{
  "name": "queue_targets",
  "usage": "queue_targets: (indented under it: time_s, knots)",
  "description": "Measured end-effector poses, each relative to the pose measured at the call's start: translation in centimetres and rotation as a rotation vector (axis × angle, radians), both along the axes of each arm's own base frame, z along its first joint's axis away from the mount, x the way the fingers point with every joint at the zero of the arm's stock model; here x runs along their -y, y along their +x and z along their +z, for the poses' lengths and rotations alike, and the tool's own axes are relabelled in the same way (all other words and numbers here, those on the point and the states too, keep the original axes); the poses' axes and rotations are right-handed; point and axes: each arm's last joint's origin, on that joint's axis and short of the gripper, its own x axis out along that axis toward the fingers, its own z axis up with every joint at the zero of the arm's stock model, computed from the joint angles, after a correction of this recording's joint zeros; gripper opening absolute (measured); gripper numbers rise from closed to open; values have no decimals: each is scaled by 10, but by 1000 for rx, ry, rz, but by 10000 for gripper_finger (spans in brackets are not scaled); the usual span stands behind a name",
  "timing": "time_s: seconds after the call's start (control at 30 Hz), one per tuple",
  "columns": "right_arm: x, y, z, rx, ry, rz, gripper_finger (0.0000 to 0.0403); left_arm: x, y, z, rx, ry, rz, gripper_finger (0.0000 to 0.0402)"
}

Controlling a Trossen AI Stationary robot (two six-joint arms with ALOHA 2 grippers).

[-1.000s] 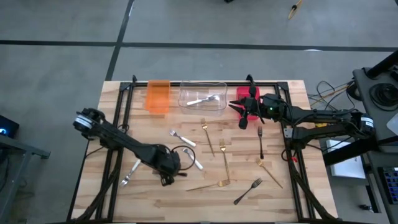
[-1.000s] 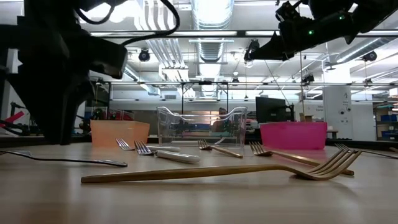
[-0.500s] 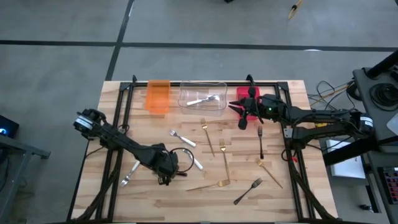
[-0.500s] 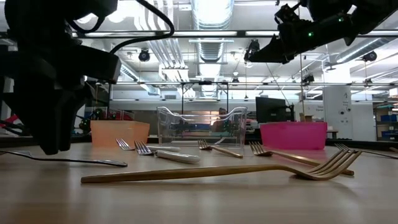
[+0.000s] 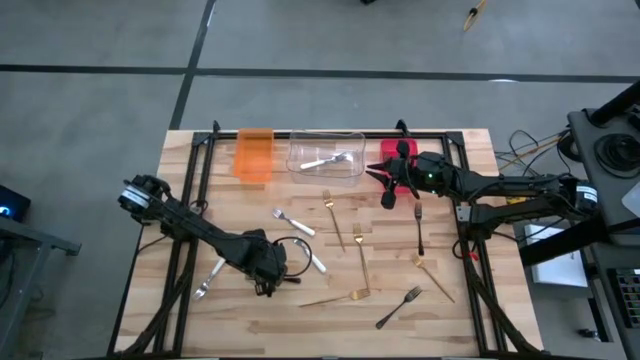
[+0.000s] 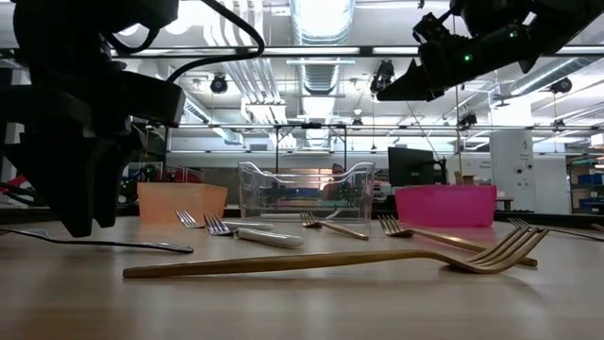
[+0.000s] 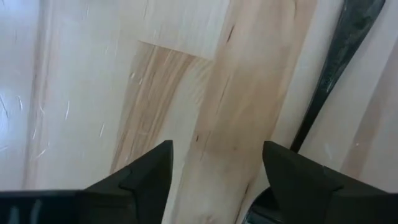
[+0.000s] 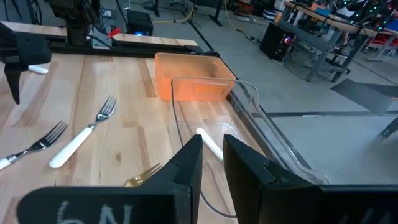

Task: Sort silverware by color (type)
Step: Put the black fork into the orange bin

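Left gripper [image 5: 268, 285]: fingers spread, empty, low over bare wood; black utensil [image 7: 339, 74] just beside it.
Right gripper [image 5: 388, 199]: fingers nearly together, nothing between them, raised near red bin [image 5: 392, 156].
Silverware: gold forks [image 5: 360, 262] mid-table; white-handled forks [image 8: 81, 138] nearby; one in clear bin [image 5: 326, 152].

A grey concrete floor [image 5: 330, 40] with dark seams is seen across the top of the overhead frame. In the low view, long ceiling lights [image 6: 321, 19] and silver ducting [image 6: 247, 76] are strung across the upper middle, and pale shelving [image 6: 580, 184] is parked at the far right. Workbenches [image 8: 323, 37] are spotted upper right of the right wrist frame.
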Motion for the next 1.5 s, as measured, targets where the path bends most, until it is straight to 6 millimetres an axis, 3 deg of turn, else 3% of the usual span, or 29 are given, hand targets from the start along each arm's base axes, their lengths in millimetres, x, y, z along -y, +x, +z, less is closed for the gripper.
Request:
queue_targets:
  time_s: [0.7, 1.5]
  knots:
    - [0, 0, 0, 0, 0, 0, 57, 0, -8, -9, -10, 9, -13, 228]
    - [0, 0, 1, 1, 0, 0, 57, 2, -10, -4, -20, -20, -43, 228]
